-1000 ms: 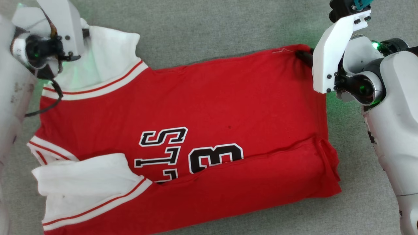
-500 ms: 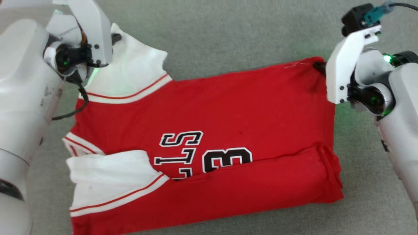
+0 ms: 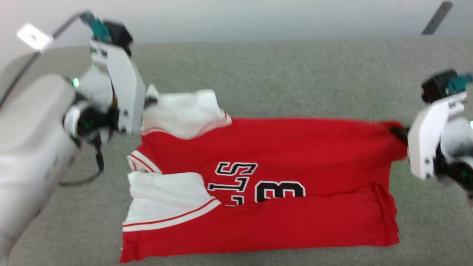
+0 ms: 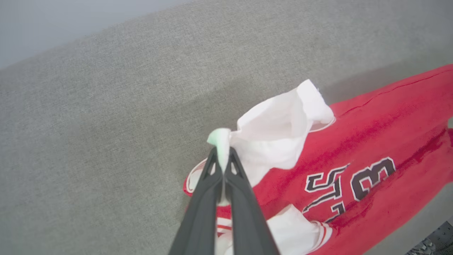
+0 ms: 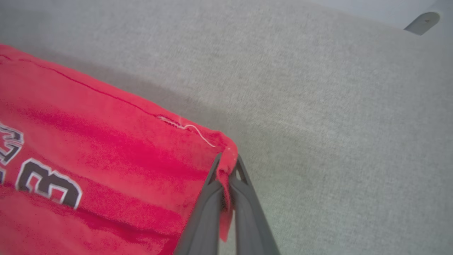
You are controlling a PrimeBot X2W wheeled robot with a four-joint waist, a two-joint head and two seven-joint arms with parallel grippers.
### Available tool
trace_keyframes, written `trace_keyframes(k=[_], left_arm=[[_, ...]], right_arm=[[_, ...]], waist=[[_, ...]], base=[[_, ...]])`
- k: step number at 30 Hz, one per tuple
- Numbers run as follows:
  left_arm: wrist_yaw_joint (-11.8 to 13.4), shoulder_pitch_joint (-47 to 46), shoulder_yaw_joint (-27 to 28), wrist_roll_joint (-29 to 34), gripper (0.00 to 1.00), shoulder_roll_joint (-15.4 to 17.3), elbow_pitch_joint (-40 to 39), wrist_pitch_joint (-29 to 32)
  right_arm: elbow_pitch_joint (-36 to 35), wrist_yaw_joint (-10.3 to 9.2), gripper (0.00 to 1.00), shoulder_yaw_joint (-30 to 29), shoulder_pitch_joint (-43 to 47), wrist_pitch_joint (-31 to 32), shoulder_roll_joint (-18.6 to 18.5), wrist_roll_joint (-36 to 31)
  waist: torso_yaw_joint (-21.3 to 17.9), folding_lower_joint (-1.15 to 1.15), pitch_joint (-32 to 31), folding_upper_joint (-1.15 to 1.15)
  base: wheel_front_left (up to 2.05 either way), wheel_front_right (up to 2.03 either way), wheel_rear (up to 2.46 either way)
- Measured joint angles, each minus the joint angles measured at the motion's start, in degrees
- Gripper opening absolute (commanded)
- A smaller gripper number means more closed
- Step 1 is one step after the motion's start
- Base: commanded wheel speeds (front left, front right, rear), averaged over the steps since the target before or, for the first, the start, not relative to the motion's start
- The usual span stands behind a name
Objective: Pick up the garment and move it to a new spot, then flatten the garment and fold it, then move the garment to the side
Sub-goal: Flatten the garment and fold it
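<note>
Pinching a white sleeve (image 4: 279, 131) at the upper left of the head view, your left pincer (image 4: 222, 159) has its fingers pressed together on the cloth. The garment (image 3: 295, 155) stretches across the middle of the frame, partly on the grey fabric surface (image 3: 277, 74). Its near edge is folded up over part of the black lettering (image 3: 236, 177). At the right edge, your right pincer (image 5: 226, 168) is clamped on the garment's red corner, and the far hem runs straight between both grips.

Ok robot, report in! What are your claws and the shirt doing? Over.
Left claw shut on white sleeve. Right claw shut on red corner. Garment part folded, far side lifted off grey surface. Nothing blocking.
</note>
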Motion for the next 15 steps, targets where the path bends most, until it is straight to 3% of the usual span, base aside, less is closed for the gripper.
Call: trace_keyframes(k=[5, 10, 15], left_arm=[[6.1, 8.3, -1.0, -1.7, 0.00, 5.9, -14.4, 1.9], [12.1, 16.8, -1.5, -4.2, 0.00, 10.9, -25.2, 2.1], [14.5, 23.5, -2.7, -6.5, 0.00, 11.5, -27.8, 1.1]], right_arm=[[-7.2, 0.00, 0.00, -4.7, 10.7, 3.0, -2.1, 1.2], [-12.4, 0.00, 0.00, -9.6, 20.6, 6.2, -1.4, 0.1], [-14.1, 0.00, 0.00, -10.8, 26.4, 9.2, 0.8, -2.3]], waist=[[2.1, 0.00, -3.1, 0.00], [3.9, 0.00, -5.4, 0.00], [4.7, 0.00, -7.0, 0.00]], base=[[0.00, 0.00, 0.00], [0.00, 0.00, 0.00], [0.00, 0.00, 0.00]])
